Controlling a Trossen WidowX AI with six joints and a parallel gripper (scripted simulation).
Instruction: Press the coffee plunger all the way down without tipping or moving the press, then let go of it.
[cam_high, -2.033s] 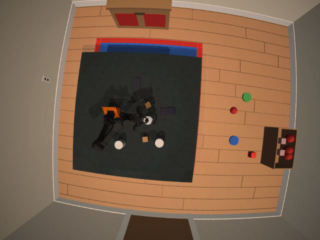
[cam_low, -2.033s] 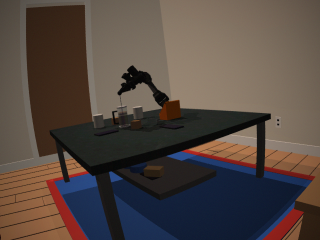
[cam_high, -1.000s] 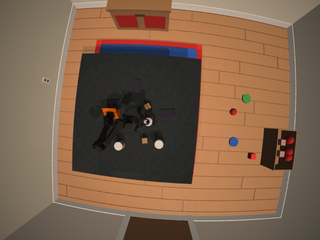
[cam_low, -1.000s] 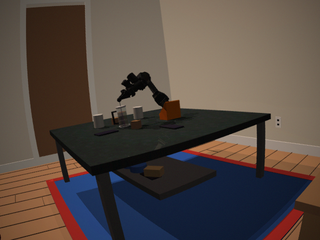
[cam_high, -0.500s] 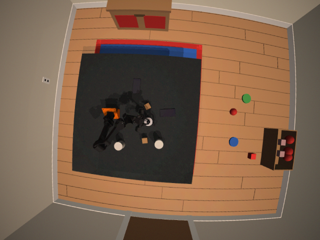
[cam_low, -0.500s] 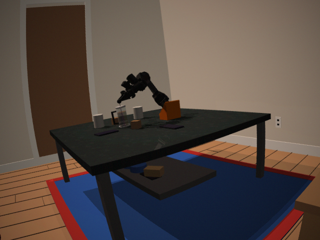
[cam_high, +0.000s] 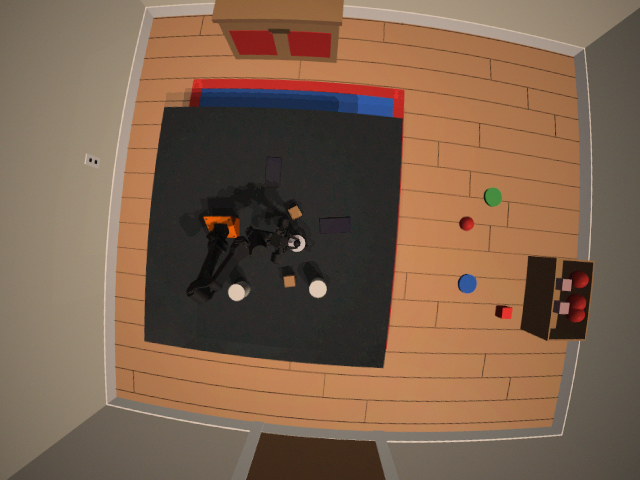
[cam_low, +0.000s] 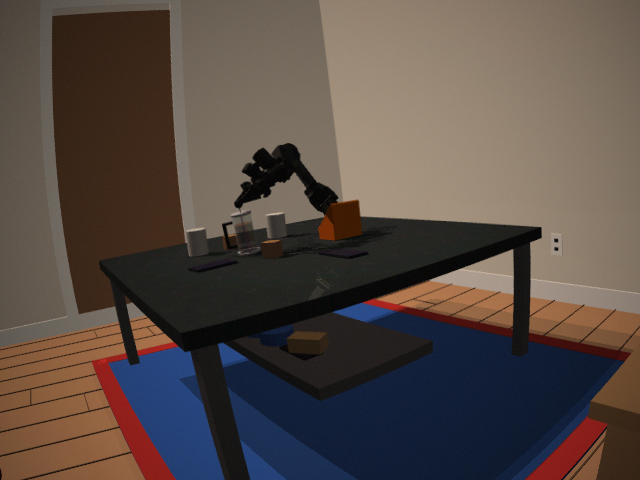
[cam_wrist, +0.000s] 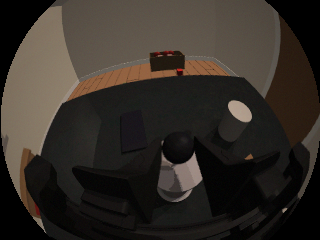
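The coffee press (cam_high: 301, 249) (cam_low: 244, 236) (cam_wrist: 176, 181) leans a little to one side on the black table (cam_high: 206, 144) (cam_low: 289, 289). Its walls are clear and its black handle (cam_low: 225, 235) faces the cup side. The black plunger knob (cam_wrist: 178, 148) is between the fingers of my gripper (cam_high: 295, 242) (cam_low: 238, 205) (cam_wrist: 177, 140), which is shut on it just above the lid (cam_low: 240, 212). A short piece of thin rod shows between the fingertips and the lid. The fingers hide part of the press in the wrist view.
White cups (cam_high: 236, 291) (cam_high: 317, 288) (cam_low: 196, 241) (cam_low: 276, 225) (cam_wrist: 232, 125) stand near the press. Tan blocks (cam_high: 294, 211) (cam_high: 289, 281) (cam_low: 271, 249) lie on both sides of it. Dark flat slabs (cam_high: 273, 171) (cam_high: 334, 225) (cam_low: 212, 265) (cam_wrist: 133, 131) lie farther out. An orange stand (cam_high: 230, 227) (cam_low: 347, 221) is by the arm's base.
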